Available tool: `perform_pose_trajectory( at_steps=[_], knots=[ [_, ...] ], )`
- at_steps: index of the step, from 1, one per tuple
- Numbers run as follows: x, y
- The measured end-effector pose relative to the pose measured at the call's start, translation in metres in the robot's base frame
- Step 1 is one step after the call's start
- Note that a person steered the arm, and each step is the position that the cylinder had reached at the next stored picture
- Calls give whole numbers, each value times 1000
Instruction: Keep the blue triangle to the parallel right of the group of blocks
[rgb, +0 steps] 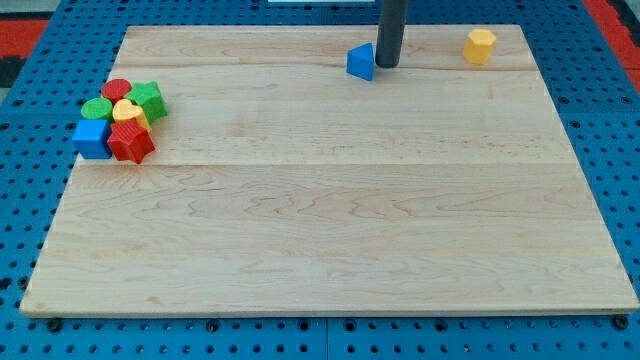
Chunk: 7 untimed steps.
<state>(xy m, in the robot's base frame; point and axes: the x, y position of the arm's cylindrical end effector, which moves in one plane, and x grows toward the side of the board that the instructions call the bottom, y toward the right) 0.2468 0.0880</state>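
The blue triangle sits touching my tip, just to its view-left; the bare rod grips nothing.

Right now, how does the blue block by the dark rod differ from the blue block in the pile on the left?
The blue triangle stands alone near the view's top, with my tip right beside it on its right; the blue cube is packed against the red star in the cluster at the view's left. One looks wedge-shaped, the other boxy. Both share the same blue.
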Motion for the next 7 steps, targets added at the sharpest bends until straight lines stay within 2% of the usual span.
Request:
perform_pose_trajectory(
  at_steps=[1, 2, 3, 4, 6, 7],
  knots=[
    [-26, -20],
    [20, -49],
    [90, -64],
    [90, -65],
    [25, -45],
    [39, -23]
  ],
)
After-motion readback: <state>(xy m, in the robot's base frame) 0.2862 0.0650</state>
